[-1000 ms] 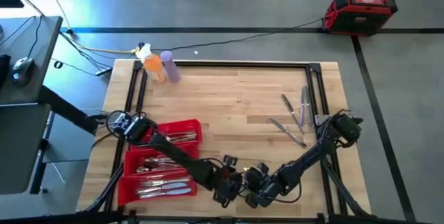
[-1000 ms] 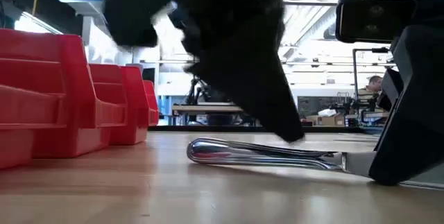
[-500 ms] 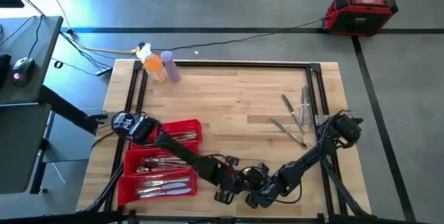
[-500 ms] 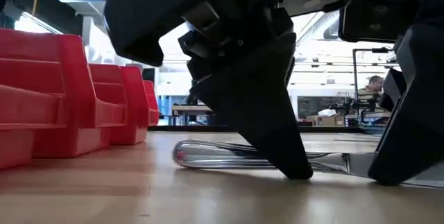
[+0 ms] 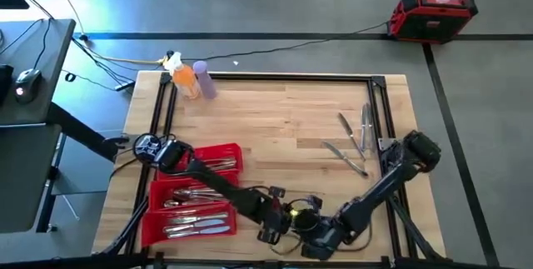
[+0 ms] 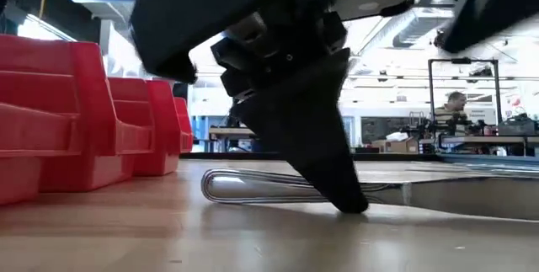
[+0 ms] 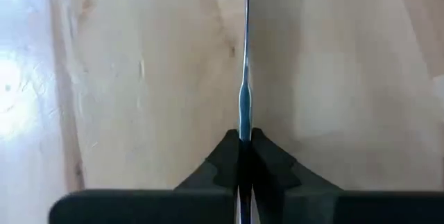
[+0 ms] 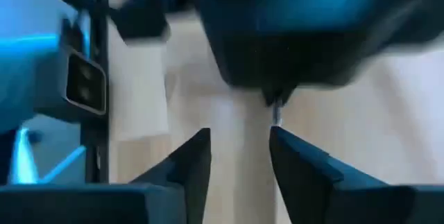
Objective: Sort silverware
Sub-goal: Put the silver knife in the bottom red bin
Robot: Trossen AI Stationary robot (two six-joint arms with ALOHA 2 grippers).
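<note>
Silverware piece (image 6: 278, 189) stands on edge on the tabletop (image 5: 275, 119) near its front edge, and your left claw (image 7: 244, 148) is clamped on it, fingers (image 7: 225, 158) pinching the slim metal edge-on. That thin, low profile is why the claw comes down so steeply, tips right at the wood. Your right claw (image 8: 239, 161) sits just beside the left, fingers spread with nothing between them, so it looks like the helper here, not the carrier. Red tray (image 5: 229, 154) waits on the left, its compartments already holding forks, knives and spoons, so that's your likely drop-off. More loose pieces (image 5: 354, 140) lie well apart on the right side. Orange and purple bottles (image 5: 193, 80) stand at the far corner, out of play.
</note>
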